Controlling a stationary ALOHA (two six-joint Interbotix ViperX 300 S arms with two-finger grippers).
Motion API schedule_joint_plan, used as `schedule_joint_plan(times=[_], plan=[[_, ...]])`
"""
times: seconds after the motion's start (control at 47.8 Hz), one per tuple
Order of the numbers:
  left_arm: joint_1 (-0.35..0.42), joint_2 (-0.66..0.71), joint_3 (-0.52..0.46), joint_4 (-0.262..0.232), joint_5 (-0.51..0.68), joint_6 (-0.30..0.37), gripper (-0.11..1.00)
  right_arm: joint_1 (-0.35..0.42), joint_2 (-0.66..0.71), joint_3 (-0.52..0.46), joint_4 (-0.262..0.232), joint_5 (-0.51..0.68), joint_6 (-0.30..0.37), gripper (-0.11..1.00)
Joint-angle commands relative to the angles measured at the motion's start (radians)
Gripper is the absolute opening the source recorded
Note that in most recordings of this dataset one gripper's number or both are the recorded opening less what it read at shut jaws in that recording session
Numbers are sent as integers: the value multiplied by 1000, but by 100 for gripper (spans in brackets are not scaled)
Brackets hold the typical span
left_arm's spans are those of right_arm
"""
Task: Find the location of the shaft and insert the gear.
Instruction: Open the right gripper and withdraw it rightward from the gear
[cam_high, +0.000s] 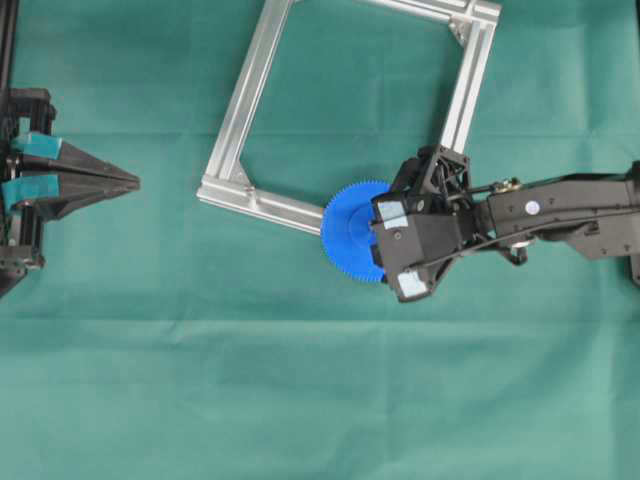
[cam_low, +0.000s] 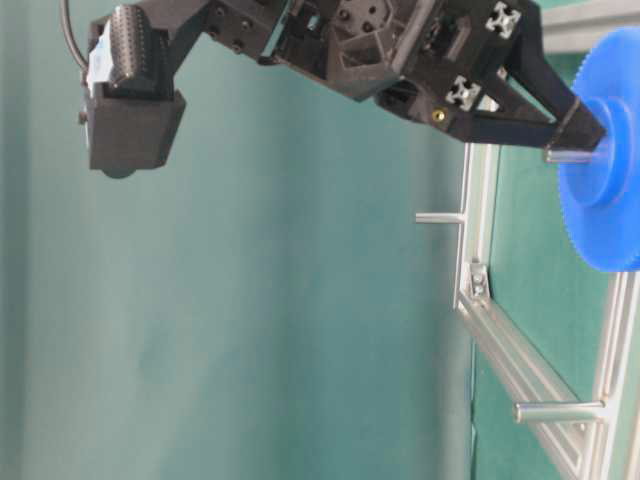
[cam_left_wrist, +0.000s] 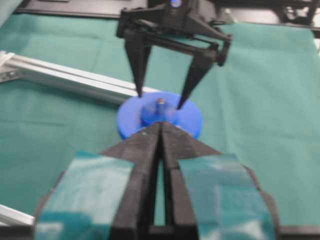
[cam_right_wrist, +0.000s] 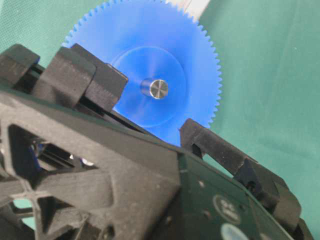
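A: Here, the aluminium frame (cam_high: 240, 120) lies on the green cloth (cam_high: 300, 400), its near rail carrying the gear (cam_high: 350, 232). Why there?

B: The blue wheel sits flat on the rail's right end, the shaft (cam_right_wrist: 158, 89) poking up through its hub, so it looks seated.

A: And the claws?

B: The right gripper (cam_left_wrist: 159, 100) hangs over the hub, fingers spread and clear of it, apparently let go. The left gripper (cam_high: 130, 181) rests far left, fingers pressed together, holding nothing.
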Motion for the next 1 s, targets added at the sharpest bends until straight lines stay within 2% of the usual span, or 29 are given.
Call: schedule_joint_plan(times=[0.0, 0.356, 0.774, 0.983], plan=[[2, 8, -15, -2, -2, -2, 1, 2, -15, -15, -3, -6, 0, 82], [2, 8, -15, -2, -2, -2, 1, 0, -51, -21, -25, -2, -3, 83], [2, 9, -14, -2, 2, -2, 1, 0, -127, -11, -89, -2, -3, 82], [2, 8, -15, -2, 2, -2, 1, 2, -181, 6, -104, -5, -3, 82]])
